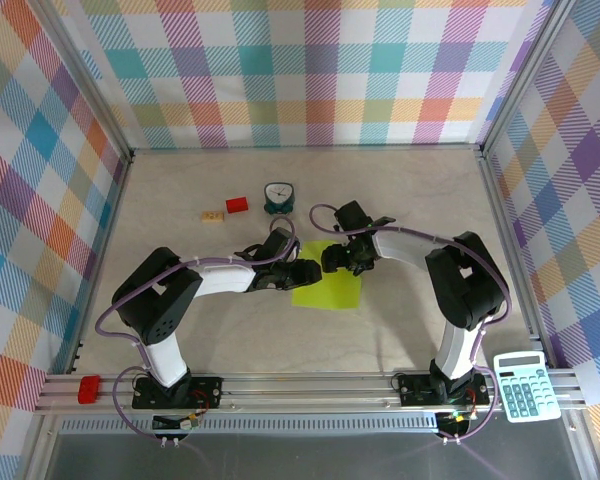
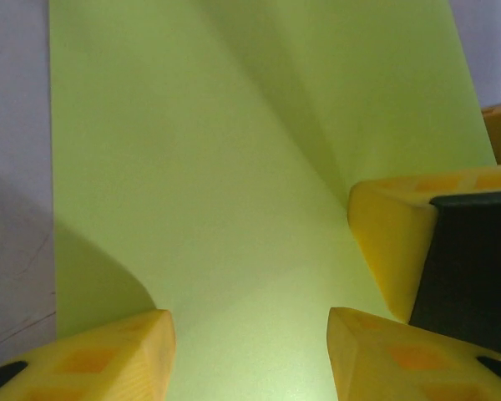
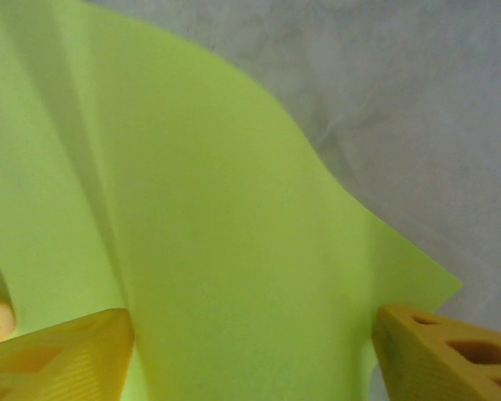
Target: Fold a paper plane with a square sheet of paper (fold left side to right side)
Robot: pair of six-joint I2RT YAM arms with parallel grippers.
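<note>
When we looked from above, the square sheet of paper (image 1: 330, 290) lay mid-table between the arms, with the teal clock (image 1: 278, 197) and red block (image 1: 237, 205) beyond it. At the left wrist, the left gripper (image 2: 250, 334) spread its fingers over the sheet (creased diagonally). At the right wrist, the right gripper (image 3: 250, 334) gaped astride its curling edge.
</note>
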